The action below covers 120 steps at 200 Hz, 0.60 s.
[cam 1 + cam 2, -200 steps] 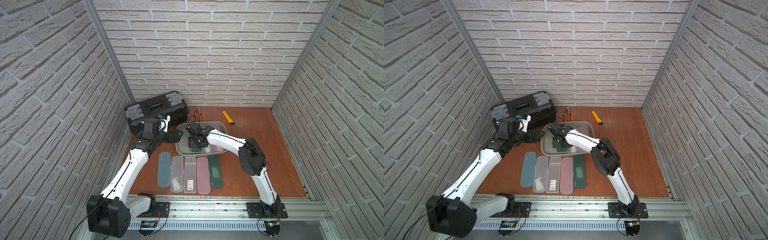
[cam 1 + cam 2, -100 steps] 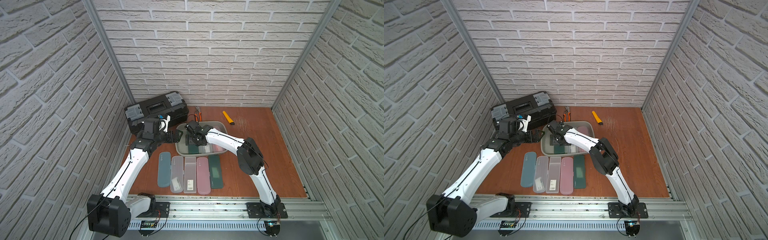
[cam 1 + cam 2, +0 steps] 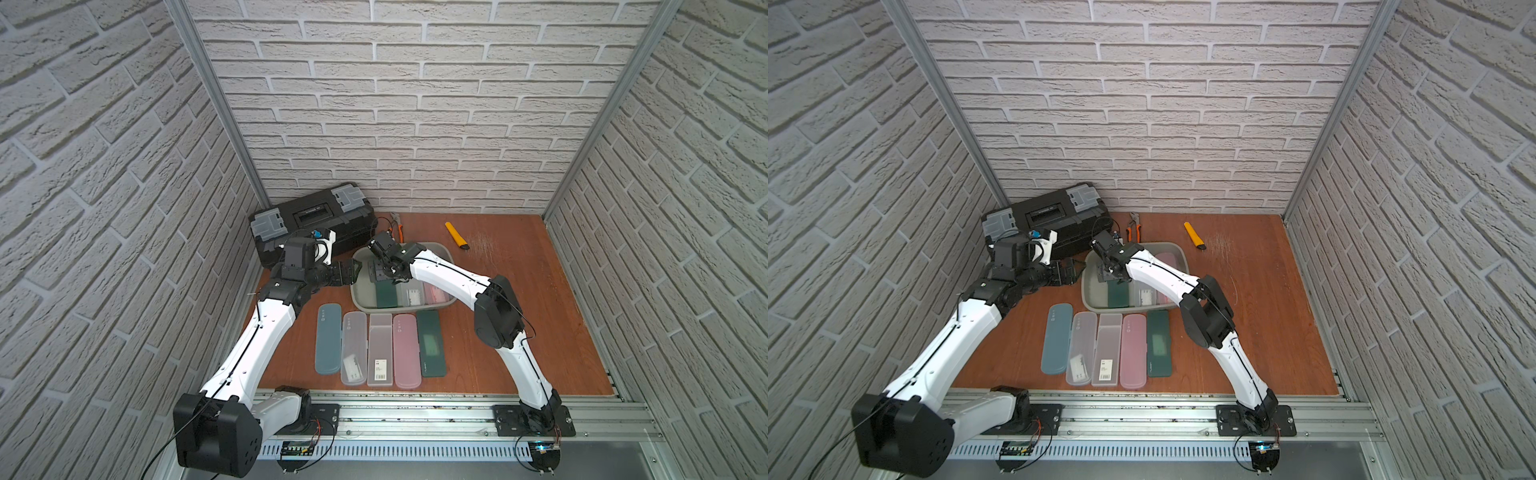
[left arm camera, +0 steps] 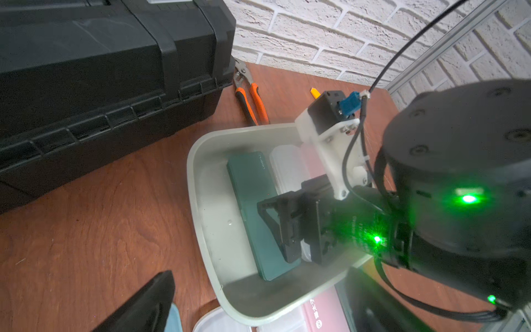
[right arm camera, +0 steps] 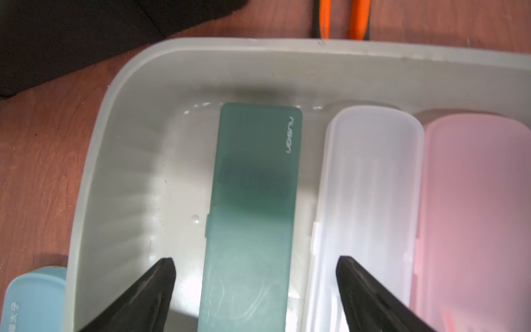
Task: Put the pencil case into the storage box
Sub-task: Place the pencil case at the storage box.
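Over the last second the right gripper (image 5: 255, 260) spread its jaws wide and let go of the dark green pencil case (image 5: 253, 178), so that its fingers stood clear on either side of it. The case came to lie flat on the floor of the storage box (image 5: 94, 178), in the box's left part. The gripper also drew a little toward the box's far left corner.
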### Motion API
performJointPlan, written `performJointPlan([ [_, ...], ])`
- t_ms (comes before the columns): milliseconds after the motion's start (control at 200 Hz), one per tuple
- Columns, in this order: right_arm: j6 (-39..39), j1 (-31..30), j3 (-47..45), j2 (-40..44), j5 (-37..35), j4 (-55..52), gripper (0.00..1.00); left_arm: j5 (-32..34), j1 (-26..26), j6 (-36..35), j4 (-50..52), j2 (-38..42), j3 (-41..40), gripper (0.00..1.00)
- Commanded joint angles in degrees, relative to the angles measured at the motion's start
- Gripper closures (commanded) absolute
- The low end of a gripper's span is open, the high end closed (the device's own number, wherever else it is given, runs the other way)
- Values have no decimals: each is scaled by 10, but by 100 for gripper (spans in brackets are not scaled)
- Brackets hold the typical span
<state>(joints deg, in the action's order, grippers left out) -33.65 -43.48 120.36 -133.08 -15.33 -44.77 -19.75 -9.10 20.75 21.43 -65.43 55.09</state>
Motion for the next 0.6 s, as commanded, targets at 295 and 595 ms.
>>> performJointPlan([
  [295,45,-9,61,-81,-40,-27,8,-35,18,16,-43,-4,-13,2],
  [595,79,-10,74,-88,-114,-79,8,-46,18,15,-54,-8,-16,2],
])
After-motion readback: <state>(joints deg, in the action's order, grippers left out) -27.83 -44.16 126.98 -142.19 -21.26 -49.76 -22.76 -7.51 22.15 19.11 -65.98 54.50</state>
